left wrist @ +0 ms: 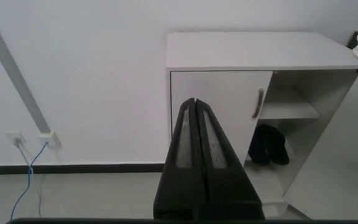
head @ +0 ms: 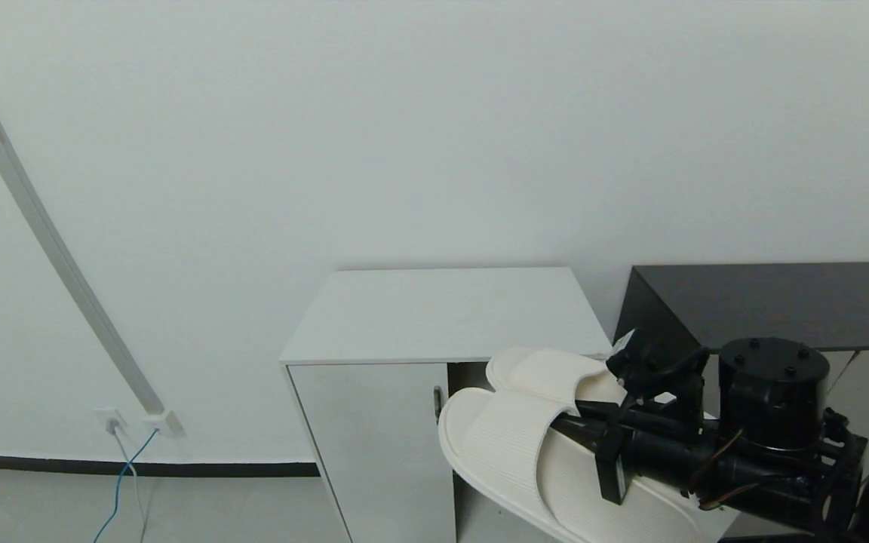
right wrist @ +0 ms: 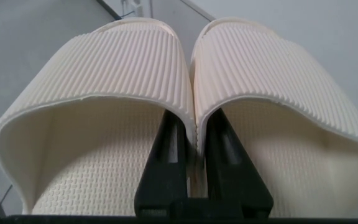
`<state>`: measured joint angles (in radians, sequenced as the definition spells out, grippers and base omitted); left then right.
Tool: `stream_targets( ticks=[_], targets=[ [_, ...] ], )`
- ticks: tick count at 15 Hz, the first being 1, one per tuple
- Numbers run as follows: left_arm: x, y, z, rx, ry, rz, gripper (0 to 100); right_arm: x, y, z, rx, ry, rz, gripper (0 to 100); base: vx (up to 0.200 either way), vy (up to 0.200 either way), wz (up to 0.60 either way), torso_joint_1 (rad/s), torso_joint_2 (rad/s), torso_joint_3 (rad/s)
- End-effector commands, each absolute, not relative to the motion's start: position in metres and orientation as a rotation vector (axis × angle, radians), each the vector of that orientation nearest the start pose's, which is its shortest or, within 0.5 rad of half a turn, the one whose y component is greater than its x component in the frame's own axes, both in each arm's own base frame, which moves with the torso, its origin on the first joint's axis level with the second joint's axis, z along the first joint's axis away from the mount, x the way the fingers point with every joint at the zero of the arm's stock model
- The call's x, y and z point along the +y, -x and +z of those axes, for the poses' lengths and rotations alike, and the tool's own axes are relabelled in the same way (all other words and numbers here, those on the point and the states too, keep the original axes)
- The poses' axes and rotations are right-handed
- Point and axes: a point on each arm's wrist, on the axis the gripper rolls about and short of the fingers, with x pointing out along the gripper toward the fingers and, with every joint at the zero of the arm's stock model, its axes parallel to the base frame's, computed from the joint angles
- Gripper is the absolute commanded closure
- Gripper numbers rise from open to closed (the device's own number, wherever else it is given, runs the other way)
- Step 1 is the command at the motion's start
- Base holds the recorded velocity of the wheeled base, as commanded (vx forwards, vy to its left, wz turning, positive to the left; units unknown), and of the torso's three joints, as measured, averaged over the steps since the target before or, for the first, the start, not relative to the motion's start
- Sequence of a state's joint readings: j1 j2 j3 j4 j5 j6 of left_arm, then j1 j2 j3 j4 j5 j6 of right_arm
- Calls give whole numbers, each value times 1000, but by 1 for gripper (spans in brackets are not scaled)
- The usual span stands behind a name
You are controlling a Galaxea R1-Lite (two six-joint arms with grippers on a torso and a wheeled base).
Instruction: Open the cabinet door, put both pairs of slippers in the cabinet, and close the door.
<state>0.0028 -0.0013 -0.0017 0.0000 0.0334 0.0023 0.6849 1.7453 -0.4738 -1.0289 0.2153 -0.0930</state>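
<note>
The left gripper (left wrist: pixel 196 102) hangs in front of the cabinet (head: pixel 442 313) with its two fingers pressed together and nothing between them. The cabinet's left door (head: pixel 370 445) is closed, its handle (head: pixel 437 401) at the inner edge, and the right half stands open. Inside are a shelf (left wrist: pixel 288 109) and, on the cabinet floor below it, a dark pair of slippers (left wrist: pixel 269 146) set side by side.

Just in front of the opening, the white slippers (head: pixel 510 452) are held up off the floor. The right gripper (right wrist: pixel 194 130) is clamped on their two inner walls, one finger inside each slipper, so they are pinched together as a pair.

By this I judge the door step done and one pair stowed, with the second pair on its way in. The next move calls for carrying the white pair through the open half without clipping the closed door's edge or the shelf. Then it must set them down, let go, draw back and shut the door.

Count: one cabinet, one closed door, one shelf, two dark slippers, two white slippers, two grippers.
</note>
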Motion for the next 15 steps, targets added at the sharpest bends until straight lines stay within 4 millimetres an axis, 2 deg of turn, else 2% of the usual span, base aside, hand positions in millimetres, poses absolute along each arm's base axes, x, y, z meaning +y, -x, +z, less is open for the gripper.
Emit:
stream_targets(
  ticks=[1, 11, 15],
  targets=[
    [1, 23, 76, -2, -2, 37, 100, 178, -210, 125, 208, 146, 909, 100, 0, 0, 0, 0, 0, 0],
    [1, 23, 76, -2, -2, 38, 100, 178, -209, 123, 215, 150, 910, 100, 0, 0, 0, 0, 0, 0],
    [1, 23, 76, -2, -2, 37, 100, 177, -208, 122, 221, 151, 912, 100, 0, 0, 0, -143, 321, 171]
  ],
)
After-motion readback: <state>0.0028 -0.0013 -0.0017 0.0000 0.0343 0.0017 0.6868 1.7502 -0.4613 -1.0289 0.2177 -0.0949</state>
